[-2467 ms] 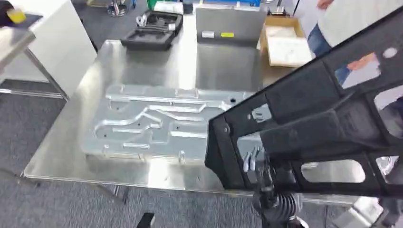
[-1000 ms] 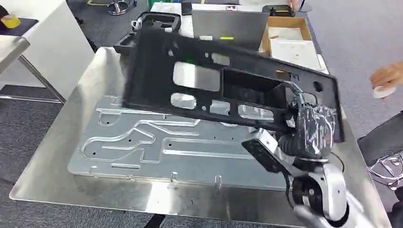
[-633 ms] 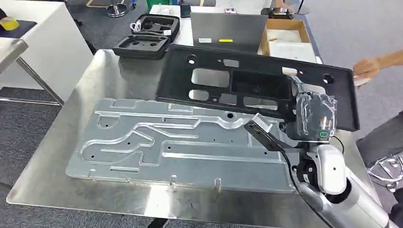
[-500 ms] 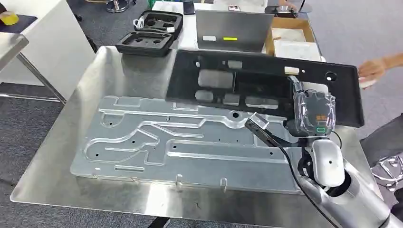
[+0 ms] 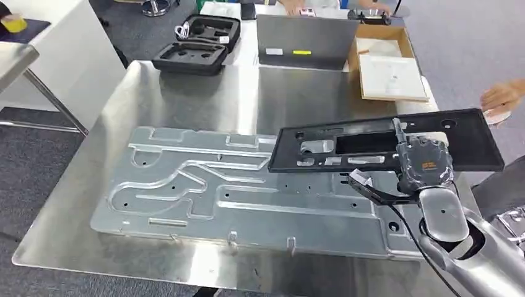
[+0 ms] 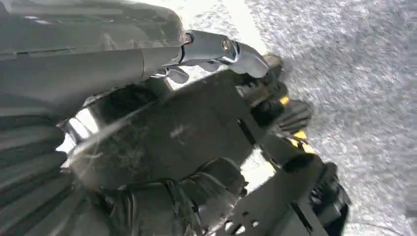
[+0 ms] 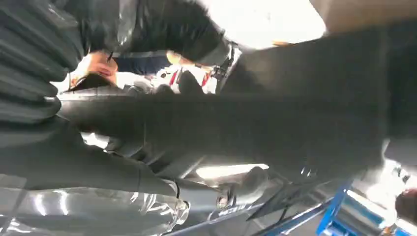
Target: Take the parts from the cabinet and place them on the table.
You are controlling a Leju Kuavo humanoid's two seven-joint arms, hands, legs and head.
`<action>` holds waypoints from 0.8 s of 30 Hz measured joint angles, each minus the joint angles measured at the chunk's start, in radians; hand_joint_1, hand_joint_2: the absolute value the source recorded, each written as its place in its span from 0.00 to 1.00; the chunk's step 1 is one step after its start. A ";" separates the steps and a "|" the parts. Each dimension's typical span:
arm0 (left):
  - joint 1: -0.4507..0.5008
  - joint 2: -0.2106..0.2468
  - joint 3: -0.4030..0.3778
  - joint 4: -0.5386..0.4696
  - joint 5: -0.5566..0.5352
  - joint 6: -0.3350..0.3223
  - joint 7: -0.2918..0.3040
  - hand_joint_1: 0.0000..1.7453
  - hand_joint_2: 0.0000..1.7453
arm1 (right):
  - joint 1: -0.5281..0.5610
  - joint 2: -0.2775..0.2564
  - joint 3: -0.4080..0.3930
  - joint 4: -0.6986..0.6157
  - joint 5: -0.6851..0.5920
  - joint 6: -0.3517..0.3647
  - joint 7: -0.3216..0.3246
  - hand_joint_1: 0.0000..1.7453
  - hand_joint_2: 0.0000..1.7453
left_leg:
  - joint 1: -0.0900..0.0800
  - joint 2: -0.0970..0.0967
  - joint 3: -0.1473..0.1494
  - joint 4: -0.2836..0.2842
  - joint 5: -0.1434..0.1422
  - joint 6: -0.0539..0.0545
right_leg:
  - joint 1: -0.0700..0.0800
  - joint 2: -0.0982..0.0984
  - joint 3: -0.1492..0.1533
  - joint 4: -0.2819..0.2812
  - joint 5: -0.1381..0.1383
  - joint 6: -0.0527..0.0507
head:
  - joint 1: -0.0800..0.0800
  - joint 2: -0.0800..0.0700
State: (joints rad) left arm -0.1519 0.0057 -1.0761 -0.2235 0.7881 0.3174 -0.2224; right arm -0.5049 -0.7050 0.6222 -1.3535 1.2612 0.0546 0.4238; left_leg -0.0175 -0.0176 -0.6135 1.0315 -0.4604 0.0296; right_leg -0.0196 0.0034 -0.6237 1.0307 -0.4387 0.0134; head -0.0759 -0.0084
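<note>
My right hand [image 5: 424,164], wrapped in clear plastic, grips a long black panel [image 5: 470,139] with several cutouts near its middle. The panel is held almost flat, low over the right end of a large stamped silver plate [image 5: 204,185] that lies on the steel table [image 5: 186,93]. Up close in the right wrist view, the black panel [image 7: 295,98] crosses the picture with my right hand [image 7: 74,123] closed around its edge. My left hand [image 6: 137,64] hangs beside me over grey carpet, fingers apart and holding nothing.
An open black foam case [image 5: 195,43], a grey upright board [image 5: 303,40] and a cardboard box [image 5: 387,59] stand along the table's far edge. A person's hand [image 5: 501,99] is just beyond the panel's right end. Bare steel lies between the plate and the far edge.
The black panel has swung from close before the camera, across the table, down and to the right, ending nearly flat over the plate's right end. The head view shifted a little.
</note>
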 joint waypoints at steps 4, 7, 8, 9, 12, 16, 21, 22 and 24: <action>-0.002 0.001 -0.004 0.000 -0.025 0.003 0.014 0.00 0.00 | -0.008 -0.007 0.003 0.000 0.009 0.011 -0.008 0.00 0.00 | 0.010 0.006 -0.101 0.223 -0.108 -0.023 | 0.001 -0.004 0.015 -0.002 -0.004 -0.013 | -0.003 0.000; -0.002 0.002 -0.014 0.000 -0.033 0.006 0.020 0.00 0.00 | -0.006 -0.008 0.008 0.000 0.010 0.013 -0.011 0.00 0.00 | 0.010 0.008 -0.143 0.279 -0.093 -0.022 | 0.002 -0.004 0.016 -0.001 -0.005 -0.014 | -0.004 0.000; -0.003 0.002 -0.015 0.000 -0.034 0.015 0.029 0.00 0.00 | -0.008 -0.008 0.008 0.000 0.010 0.007 -0.014 0.00 0.00 | 0.010 0.008 -0.113 0.215 -0.054 -0.019 | 0.002 -0.002 0.017 -0.001 -0.006 -0.014 | -0.004 0.000; -0.003 0.002 -0.016 0.000 -0.036 0.027 0.041 0.00 0.00 | -0.010 -0.008 0.008 0.000 0.010 -0.008 -0.017 0.00 0.00 | 0.010 0.008 -0.064 0.117 -0.005 -0.013 | 0.002 -0.001 0.020 -0.001 -0.007 -0.013 | -0.004 0.000; -0.007 0.003 -0.018 0.000 -0.045 0.045 0.063 0.00 0.00 | -0.009 -0.008 0.008 -0.003 0.009 -0.064 -0.016 0.00 0.00 | 0.002 0.008 0.003 -0.011 0.017 -0.001 | 0.006 0.001 0.020 -0.001 -0.009 -0.003 | -0.002 0.000; -0.006 0.004 -0.019 0.000 -0.046 0.053 0.076 0.00 0.00 | 0.000 -0.009 0.007 -0.020 0.003 -0.118 -0.007 0.00 0.00 | 0.009 0.008 0.013 -0.033 0.031 0.019 | -0.001 0.000 0.018 -0.002 -0.016 0.018 | -0.002 0.000; -0.007 0.003 -0.023 0.000 -0.060 0.047 0.094 0.00 0.00 | 0.020 -0.010 -0.001 -0.066 0.003 -0.210 -0.001 0.00 0.00 | 0.006 0.010 0.017 -0.036 0.031 0.029 | 0.001 0.000 -0.116 0.286 -0.146 0.029 | -0.002 0.000; -0.006 0.004 -0.023 0.000 -0.063 0.044 0.097 0.00 0.00 | 0.029 -0.010 -0.005 -0.079 0.003 -0.228 0.001 0.00 0.00 | 0.007 0.010 0.017 -0.034 0.031 0.028 | -0.001 0.000 -0.114 0.280 -0.130 0.031 | 0.000 0.000; -0.007 0.004 -0.024 0.000 -0.066 0.032 0.099 0.00 0.00 | 0.035 -0.009 -0.022 -0.119 0.004 -0.288 0.006 0.00 0.00 | 0.010 0.009 0.016 -0.023 0.029 0.027 | -0.006 -0.001 -0.046 0.143 -0.051 0.035 | -0.001 0.000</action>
State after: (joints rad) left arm -0.1592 0.0095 -1.0998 -0.2235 0.7225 0.3498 -0.1232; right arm -0.4696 -0.7137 0.6001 -1.4728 1.2654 -0.2333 0.4299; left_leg -0.0073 -0.0086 -0.5980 1.0084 -0.4318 0.0561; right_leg -0.0258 0.0028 -0.6694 1.1739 -0.4894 0.0483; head -0.0771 -0.0084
